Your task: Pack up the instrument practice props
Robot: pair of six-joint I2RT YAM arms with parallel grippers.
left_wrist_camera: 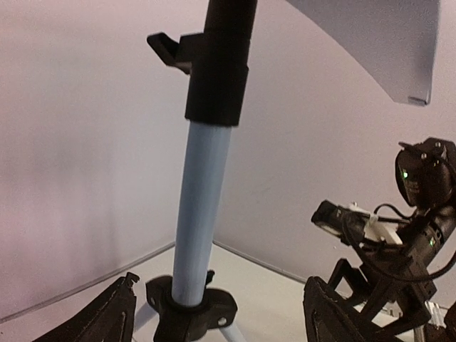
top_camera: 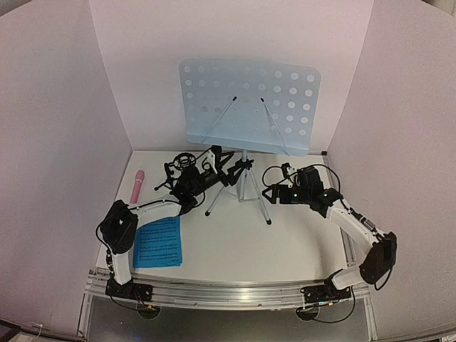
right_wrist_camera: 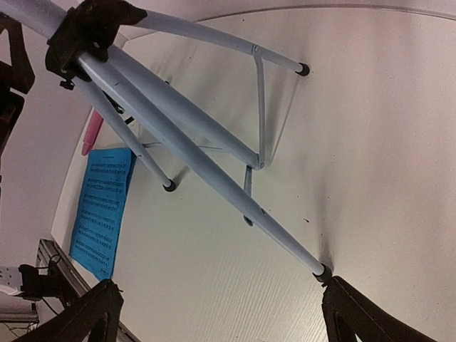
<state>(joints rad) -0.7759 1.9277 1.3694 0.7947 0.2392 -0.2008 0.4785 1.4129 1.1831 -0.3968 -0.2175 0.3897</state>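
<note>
The pale perforated music stand (top_camera: 249, 107) stands on its silver tripod (top_camera: 242, 189) at the back middle. My left gripper (top_camera: 216, 162) is open beside its pole; in the left wrist view the pole (left_wrist_camera: 203, 214) rises between the spread fingers (left_wrist_camera: 107, 317) without touching them. My right gripper (top_camera: 274, 191) is open on the tripod's right, and one tripod foot (right_wrist_camera: 323, 272) lies close to its right finger (right_wrist_camera: 363, 317). The pink microphone (top_camera: 137, 184) lies at the left. The black mic stand (top_camera: 184, 162) sits behind my left arm. Blue sheet-music pages (top_camera: 158, 242) lie at the front left.
White walls (top_camera: 64, 142) close in the table on three sides. An aluminium rail (top_camera: 228, 292) runs along the near edge between the arm bases. The right arm (left_wrist_camera: 420, 214) shows in the left wrist view, well to the right of the pole.
</note>
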